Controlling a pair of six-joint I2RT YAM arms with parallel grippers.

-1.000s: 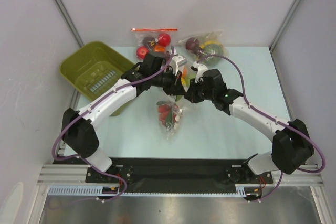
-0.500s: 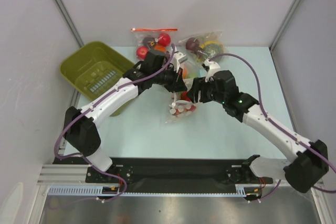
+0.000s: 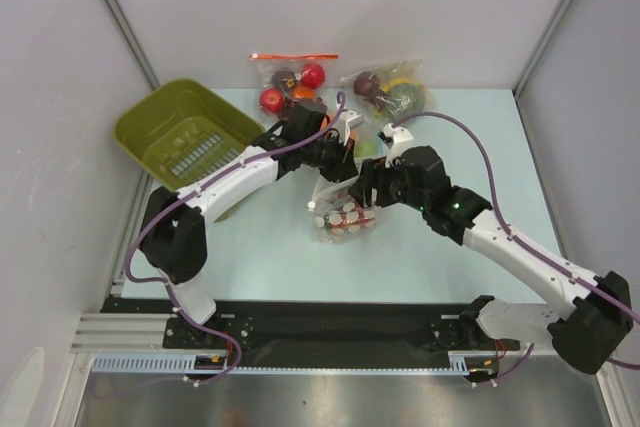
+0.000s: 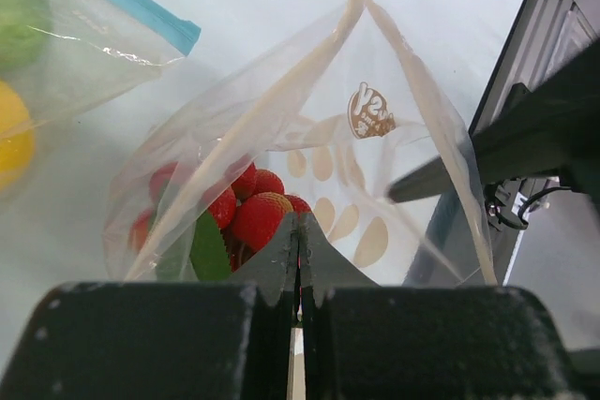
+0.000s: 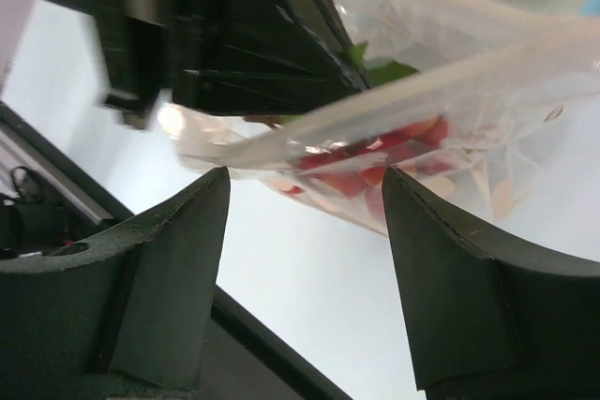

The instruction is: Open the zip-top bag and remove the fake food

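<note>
far left there's the green bin point(image 3: 140, 132) sitting at the table's point(image 3: 250, 247) left edge, my left arm passing close by it. at the back wall, a clear bag with a red zip strip point(image 3: 292, 77) holding big round fruit.

my left arm reaches in toward the middle, and the left gripper point(image 4: 298, 269) has its fingers pressed flat together with the near wall of the zip-top bag point(image 4: 375, 166) pinched between them. so that side is clamped on the plastic. just beside it on the left wrist view is another clear bag with a blue strip point(image 4: 94, 7), with green and yellow balls inside.

the zip-top bag itself is about mid-table, between my two grippers, hanging down from the left pinch. its mouth gapes open, the two lips spreading apart from one corner. can't tell whether its bottom rests on the table. the fake food point(image 4: 248, 213) is all inside, red berry pieces plus a green bit, bunched at the low end.

the right gripper point(image 5: 305, 178) is just to the right of the bag with its fingers wide apart. the bag's rim runs across in front of the gap, and neither finger is gripping it.

back right, one more bag of round fruit point(image 3: 388, 87).
</note>
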